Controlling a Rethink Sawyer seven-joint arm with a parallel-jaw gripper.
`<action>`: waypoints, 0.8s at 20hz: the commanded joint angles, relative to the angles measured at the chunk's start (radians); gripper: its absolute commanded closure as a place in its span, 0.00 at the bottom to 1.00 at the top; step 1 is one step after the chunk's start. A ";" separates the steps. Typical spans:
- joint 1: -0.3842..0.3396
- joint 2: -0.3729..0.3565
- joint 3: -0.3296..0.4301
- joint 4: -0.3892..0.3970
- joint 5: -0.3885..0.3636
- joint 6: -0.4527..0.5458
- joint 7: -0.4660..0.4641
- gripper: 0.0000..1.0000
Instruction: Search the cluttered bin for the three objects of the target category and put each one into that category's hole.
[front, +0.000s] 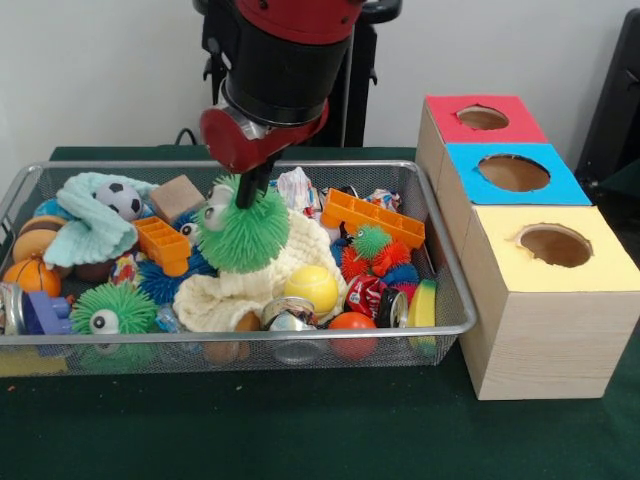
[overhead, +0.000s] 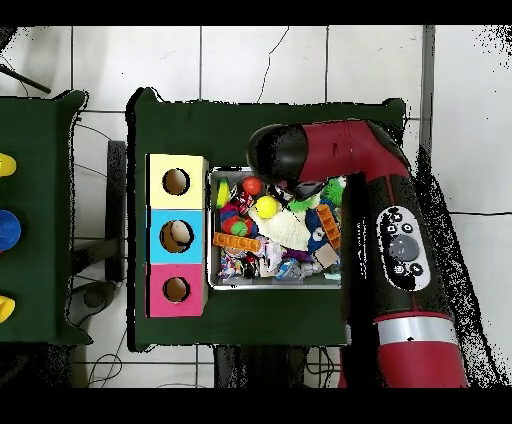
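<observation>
The wire mesh bin (front: 455, 290) is full of mixed toys. My gripper (front: 250, 190) comes down over the bin's middle and is shut on a green spiky ball with googly eyes (front: 243, 232), held just above a cream knitted cloth (front: 262, 275). A second green spiky ball with an eye (front: 112, 310) lies at the bin's front left, and a small green one (front: 371, 240) lies right of centre. In the overhead view the arm (overhead: 340, 155) covers the gripper; only a bit of the held green ball (overhead: 300, 204) shows over the bin (overhead: 212, 225).
Three wooden boxes with round holes stand right of the bin: red top (front: 483, 118), blue top (front: 513, 172), yellow top (front: 553, 244). The bin also holds orange bricks (front: 372, 217), a yellow ball (front: 311, 286), a small football (front: 122, 199), cans and a teal cloth (front: 92, 225).
</observation>
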 joint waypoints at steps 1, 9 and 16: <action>0.039 -0.001 -0.067 0.096 0.037 0.037 0.256 1.00; 0.052 0.011 -0.093 0.107 0.094 -0.024 0.261 1.00; 0.025 0.026 -0.101 0.115 0.111 -0.072 0.210 1.00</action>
